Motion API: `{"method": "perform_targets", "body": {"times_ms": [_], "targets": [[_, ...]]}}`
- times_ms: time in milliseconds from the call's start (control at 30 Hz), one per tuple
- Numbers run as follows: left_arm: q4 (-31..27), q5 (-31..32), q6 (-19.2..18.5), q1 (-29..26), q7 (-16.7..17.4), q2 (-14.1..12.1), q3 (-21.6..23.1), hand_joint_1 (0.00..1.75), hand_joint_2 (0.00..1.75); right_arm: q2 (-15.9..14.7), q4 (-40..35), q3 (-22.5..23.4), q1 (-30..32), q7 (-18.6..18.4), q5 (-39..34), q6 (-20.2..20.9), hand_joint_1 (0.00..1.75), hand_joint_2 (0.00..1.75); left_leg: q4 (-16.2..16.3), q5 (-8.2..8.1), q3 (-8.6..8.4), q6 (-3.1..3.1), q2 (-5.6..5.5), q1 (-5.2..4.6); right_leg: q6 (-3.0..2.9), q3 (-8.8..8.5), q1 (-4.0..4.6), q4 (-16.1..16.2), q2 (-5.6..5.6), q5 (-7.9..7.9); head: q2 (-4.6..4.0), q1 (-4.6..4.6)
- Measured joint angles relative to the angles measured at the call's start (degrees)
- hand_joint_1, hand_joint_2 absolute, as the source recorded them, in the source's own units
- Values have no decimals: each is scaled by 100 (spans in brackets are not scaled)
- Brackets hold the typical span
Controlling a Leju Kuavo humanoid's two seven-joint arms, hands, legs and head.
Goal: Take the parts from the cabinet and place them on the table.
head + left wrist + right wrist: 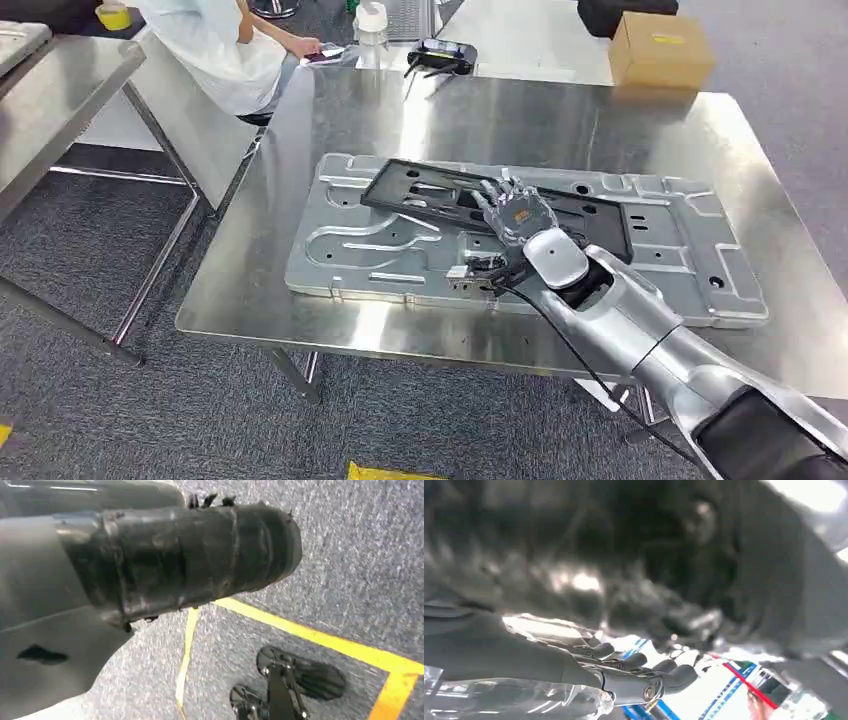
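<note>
Lying flat on the worktop [450, 115], the black frame [440, 195] sits on top of the big grey panel [350, 240], and both look already delivered from the cabinet. The right robot hand [515, 210] rests over the frame's middle with fingers spread; whether it grips the frame or only touches it, I cannot tell. The right wrist view is a dark blur behind those fingers [639, 667], so it settles nothing. The left robot hand hangs down over the carpet and yellow floor tape [320, 637], and I cannot make out its fingers. Letting go seems to be what is left here; any parts remaining in the cabinet I cannot judge. A seated person [225, 45] and a cardboard box [660, 48] are at the far end
</note>
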State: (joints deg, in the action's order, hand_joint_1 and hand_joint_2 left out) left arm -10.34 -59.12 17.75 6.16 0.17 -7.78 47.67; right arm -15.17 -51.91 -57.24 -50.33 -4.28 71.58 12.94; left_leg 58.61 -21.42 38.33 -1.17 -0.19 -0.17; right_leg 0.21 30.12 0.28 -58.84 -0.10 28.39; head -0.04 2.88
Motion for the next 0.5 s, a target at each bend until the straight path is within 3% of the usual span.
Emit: {"method": "perform_targets", "body": {"times_ms": [67, 100, 133, 167, 233, 267, 300, 333, 400, 433, 467, 500], "targets": [[0, 2, -2, 0, 4, -2, 0, 0, 0, -2, 0, 0, -8, 0, 2, 2, 0, 0, -41, 94, 6, 66, 0, 22, -38, 25, 35, 44, 1, -38, 0, -39], [2, 0, -7, -15, 9, -7, 0, 0, 0, 0, 0, 0, -1, 0, 2, 2, 0, 0, -66, 145, 20, 107, -21, -20, -84, 67, -28, 130, -4, -129, 0, -41], [0, 2, -9, -23, 9, -9, 0, 0, 0, 4, 0, 0, -13, 2, 4, 4, 0, 0, 29, -45, 92, 130, -32, 14, -104, 84, -48, 164, -36, -216, 0, -50], [0, 0, -11, -19, 11, -4, 0, 0, 0, 7, 0, 0, -22, 2, 2, 2, 0, 0, 278, -375, 192, 161, -18, 23, -158, 151, -60, 177, -36, -284, 0, -37], [2, 2, -11, -15, 11, -2, 0, 0, 0, 7, 0, 0, -18, 2, 4, 4, 0, 0, 1108, -1000, 406, 229, -13, 71, -178, 313, -65, 171, -36, -402, 0, -20], [2, 0, -11, -15, 11, -7, 0, 0, 0, 7, 0, 0, -8, 2, 4, 4, 0, 0, 1464, -1157, 466, 260, -13, 85, -174, 396, -66, 167, -33, -462, 0, -15], [2, 2, -11, -14, 11, -7, 0, 0, 0, 7, 0, 0, 5, 2, 4, 4, 0, 0, 1679, -1136, 453, 288, -12, 98, -157, 496, -77, 152, -32, -528, 0, -15], [2, 0, -11, -13, 11, -7, 0, 0, 0, 7, 0, 0, 14, 2, 4, 9, 0, 0, 1643, -977, 333, 310, -12, 111, -138, 587, -89, 136, -32, -585, 0, -17], [2, 0, -11, -9, 11, -9, -2, 0, 0, 7, 0, 0, 15, 2, 4, 37, 0, 0, 1010, -596, -200, 345, -10, 143, -79, 765, -123, 86, -30, -683, 0, -17], [2, 0, -11, 2, 11, -9, 0, 0, 0, 7, 0, 0, 11, 2, 4, 46, 0, 0, 516, -598, -589, 361, -11, 161, -37, 826, -128, 38, -29, -720, 0, -11], [2, 0, -11, 28, 11, -9, 0, 0, 0, 2, -9, 2, 7, 2, 4, 55, 0, 0, 35, -849, -917, 359, -23, 131, 3, 895, -109, -3, -28, -746, 0, -6], [2, -2, -11, 25, 9, -15, -2, 0, 0, -2, -11, 2, 6, 0, 4, 70, 0, 0, 7, -857, -906, 248, -48, 98, 42, 891, -109, -13, -44, -783, 0, -37]]}}
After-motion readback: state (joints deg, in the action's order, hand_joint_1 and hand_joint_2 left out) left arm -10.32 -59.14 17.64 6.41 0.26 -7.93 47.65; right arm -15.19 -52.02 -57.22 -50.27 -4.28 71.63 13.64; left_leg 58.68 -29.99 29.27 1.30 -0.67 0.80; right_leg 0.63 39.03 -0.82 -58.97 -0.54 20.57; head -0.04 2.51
